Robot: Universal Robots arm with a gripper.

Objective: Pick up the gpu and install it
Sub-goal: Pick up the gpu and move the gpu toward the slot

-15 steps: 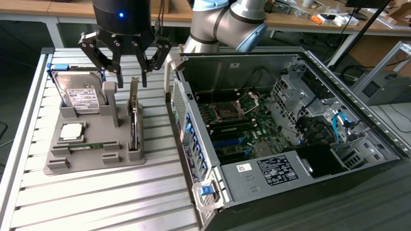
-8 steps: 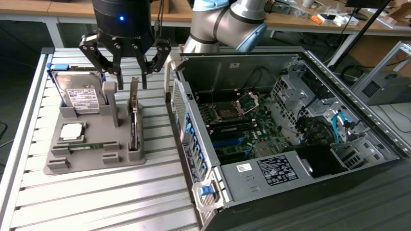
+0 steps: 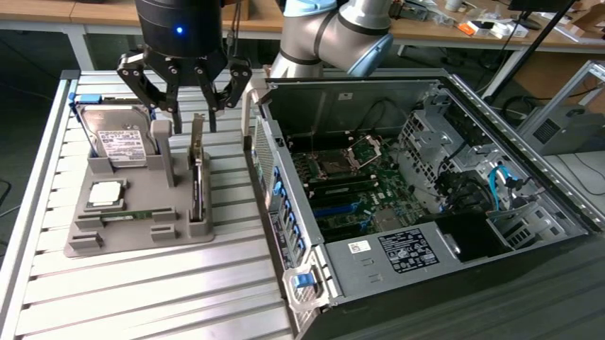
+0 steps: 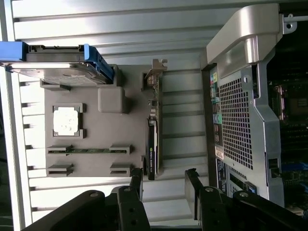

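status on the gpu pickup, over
Status: tool open, poised over the gpu, no grip yet. Card upright on edge in the grey holder. Beside it the hard drive, apart; nothing between tool and card.

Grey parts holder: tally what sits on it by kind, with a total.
gpu: 1
hard drive: 1
processor chip: 1
memory strip: 1
Total: 4
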